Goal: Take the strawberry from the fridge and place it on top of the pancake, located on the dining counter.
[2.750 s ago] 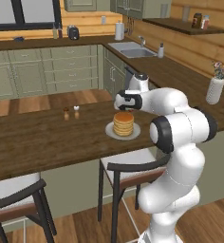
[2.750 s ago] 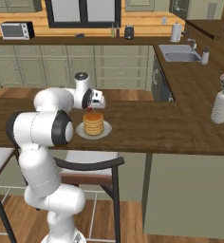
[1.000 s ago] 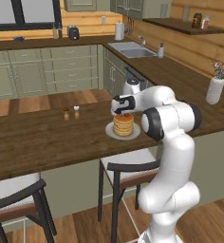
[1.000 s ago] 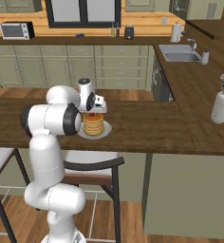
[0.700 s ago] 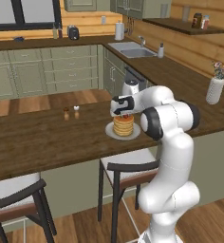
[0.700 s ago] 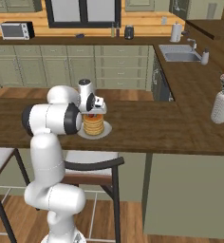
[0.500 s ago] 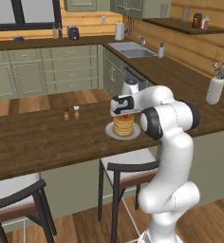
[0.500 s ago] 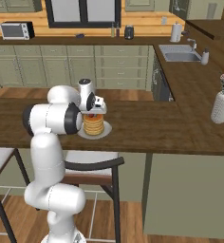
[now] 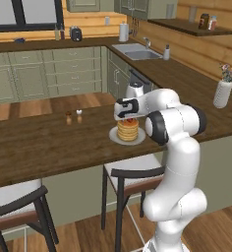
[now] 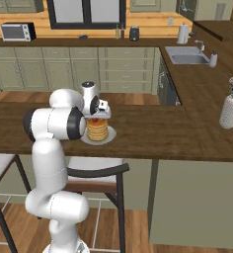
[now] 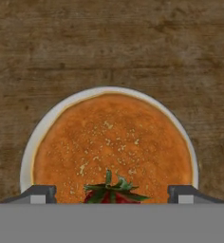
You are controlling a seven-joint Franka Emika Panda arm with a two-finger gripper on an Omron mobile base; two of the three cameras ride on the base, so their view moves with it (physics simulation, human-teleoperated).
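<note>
Cropping at the lower edge of the hand view hides most of the strawberry (image 11: 112, 193): only its green leafy cap and a sliver of red flesh are seen there. The 2 fingertips (image 11: 39, 193) of the claw (image 11: 112, 195) are likewise cut off, showing only as dark stubs at either side. From the 2 base views the berry is reduced to a small red spot (image 9: 130, 119) tucked under the hand, and its outline cannot be made out. The near rim of the plate (image 11: 31, 142) is also lost below the frame.

The strawberry is seen as a tiny red fruit with pointed green leaves, lying on the golden-tan top of the pancake (image 11: 114, 147), near the middle. The pancake surface is speckled with pale crumbs, and in the right base view it is shown as a short stack (image 10: 97, 130) on a round light-grey plate. The plate is set on the dark-brown wooden bench (image 10: 163, 133).

The claw is held spread wide just above the stack, 1 finger on each side of the berry with clear gaps between, so nothing is pinched.

Counted: 1 strawberry, 1 pancake stack, 1 plate, 2 small shakers (image 9: 73, 117) on the bench, 1 white vase (image 10: 230, 111) with flowers, and 2 stools (image 9: 130, 177) at the bench's near side, the second partly cut off.
</note>
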